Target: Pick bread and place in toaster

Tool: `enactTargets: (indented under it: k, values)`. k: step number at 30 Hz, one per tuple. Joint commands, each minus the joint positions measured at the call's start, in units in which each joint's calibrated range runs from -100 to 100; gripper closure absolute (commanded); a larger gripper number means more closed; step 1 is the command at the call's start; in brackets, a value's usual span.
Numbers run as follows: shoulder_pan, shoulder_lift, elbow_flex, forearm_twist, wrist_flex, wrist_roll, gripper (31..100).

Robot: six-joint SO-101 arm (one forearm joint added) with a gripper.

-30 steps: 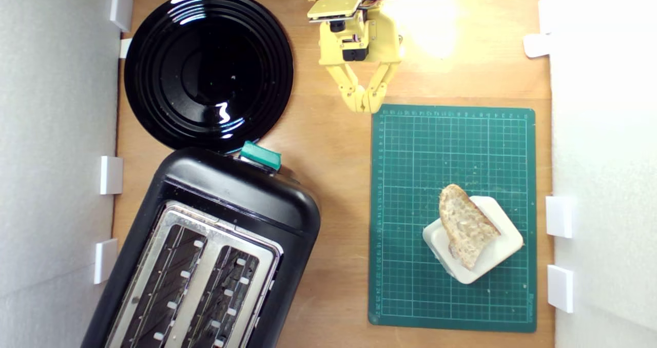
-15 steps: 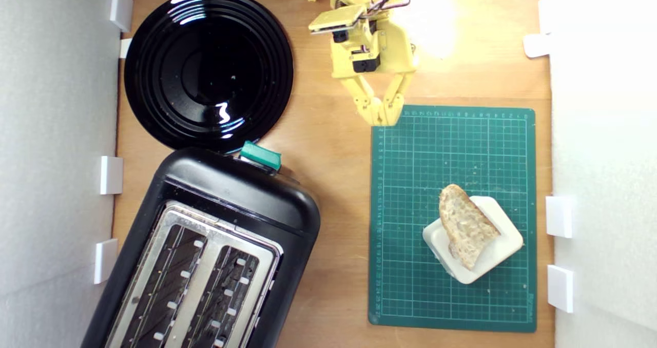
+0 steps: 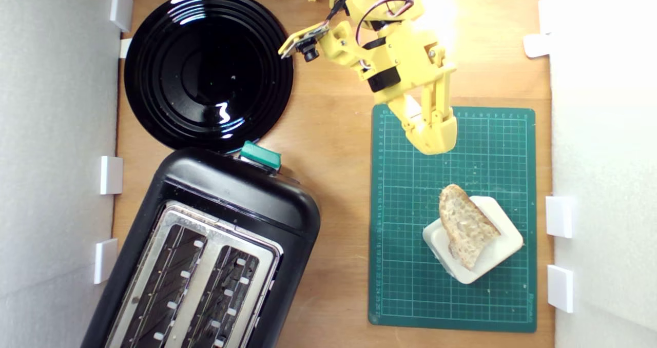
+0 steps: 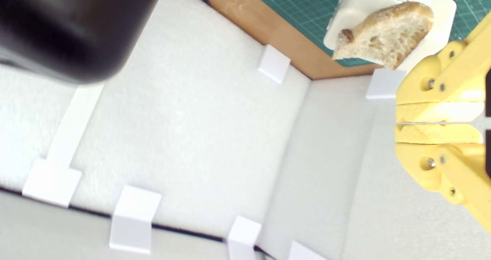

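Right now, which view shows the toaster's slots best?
The exterior view: the toaster appears from above, both slots and the teal lever visible. The wrist view catches only a blurred black corner, no slots.

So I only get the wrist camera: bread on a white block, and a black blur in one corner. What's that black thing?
Observer: The toaster. The exterior view shows it whole: black, with two slots in a silver top, both empty.
Visitor: Anything else nearby?
Observer: A round black plate sits beside the toaster, at its teal lever end, with nothing on it.
Visitor: How close is the claw to the bread?
Observer: The gripper hangs over the upper part of the green mat. It is apart from the bread, which lies lower down the mat.
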State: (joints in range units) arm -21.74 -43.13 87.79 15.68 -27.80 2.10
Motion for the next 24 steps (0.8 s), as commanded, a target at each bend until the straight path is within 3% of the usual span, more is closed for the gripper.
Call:
enactTargets:
  k: [1,3,7,15,24]
  values:
    - [0.0,5.6,-2.2,6.2,-2.9,-2.4,89.9]
    - [0.1,8.1,-2.3,8.5,-2.9,-3.1,87.4]
    - [2.3,11.3,-2.4,9.3,-2.9,-3.5,80.2]
    - [3.0,18.1,-2.3,8.7,-2.9,-3.2,78.4]
    - [4.1,24.2,-2.6,9.4,-6.0,-3.1,61.2]
